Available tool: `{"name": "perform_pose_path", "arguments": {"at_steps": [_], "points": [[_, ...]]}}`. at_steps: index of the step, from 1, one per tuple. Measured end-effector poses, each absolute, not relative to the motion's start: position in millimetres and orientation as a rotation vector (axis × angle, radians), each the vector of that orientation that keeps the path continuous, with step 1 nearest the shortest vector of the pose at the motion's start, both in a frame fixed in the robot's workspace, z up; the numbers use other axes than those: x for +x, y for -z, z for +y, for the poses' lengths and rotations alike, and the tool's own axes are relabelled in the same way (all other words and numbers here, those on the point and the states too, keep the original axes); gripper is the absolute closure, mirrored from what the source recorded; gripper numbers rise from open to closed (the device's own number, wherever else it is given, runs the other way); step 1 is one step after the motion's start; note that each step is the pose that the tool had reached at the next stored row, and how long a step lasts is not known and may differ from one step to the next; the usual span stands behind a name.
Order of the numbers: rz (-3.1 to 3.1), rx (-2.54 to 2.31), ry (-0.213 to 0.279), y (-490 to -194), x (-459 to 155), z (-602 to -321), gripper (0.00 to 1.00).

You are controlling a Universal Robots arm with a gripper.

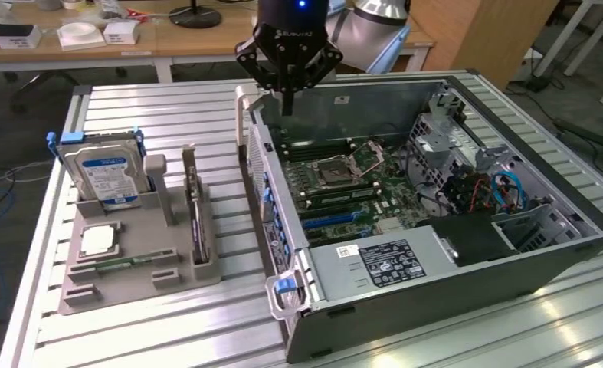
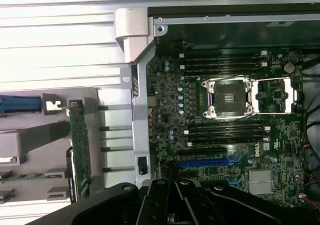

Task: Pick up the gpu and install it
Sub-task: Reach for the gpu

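One closed, empty pincer (image 1: 286, 107) hangs above the computer case (image 1: 546, 253), well apart from the gpu (image 1: 193, 215) standing edge-on in its grey holder (image 1: 127, 284): pickup looks unstarted, likely needing the pincer opened and aligned along the card.

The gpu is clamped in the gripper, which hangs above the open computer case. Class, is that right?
No. The gpu stands edge-on in the grey holder beside the computer case, as the exterior view shows. The gripper, shut on nothing, does hang above that open case.
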State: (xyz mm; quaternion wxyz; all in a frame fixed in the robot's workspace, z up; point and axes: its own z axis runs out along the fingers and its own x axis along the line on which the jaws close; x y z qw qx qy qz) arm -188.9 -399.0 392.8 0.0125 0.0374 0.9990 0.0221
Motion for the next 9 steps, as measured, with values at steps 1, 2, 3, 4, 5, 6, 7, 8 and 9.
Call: {"name": "perform_pose_path", "arguments": {"at_steps": [1, 2, 3, 4, 5, 6, 7, 8, 9], "points": [[3.114, 0.116, -0.069, -392.8, -191.1, -399.0, 0.9], [3.114, 0.117, -0.069, -392.8, -193.3, -399.0, 0.9], [3.114, 0.117, -0.069, -392.8, -195.4, -399.0, 0.9], [3.114, 0.117, -0.069, -392.7, -197.4, -399.0, 0.9], [3.114, 0.117, -0.069, -392.7, -199.5, -399.0, 0.9], [3.114, 0.117, -0.069, -392.7, -201.5, -399.0, 0.9], [3.114, 0.117, -0.068, -392.7, -203.7, -399.0, 0.9], [3.114, 0.117, -0.068, -392.7, -205.7, -399.0, 0.9], [3.114, 0.116, -0.068, -392.6, -207.7, -399.0, 0.9]]}}
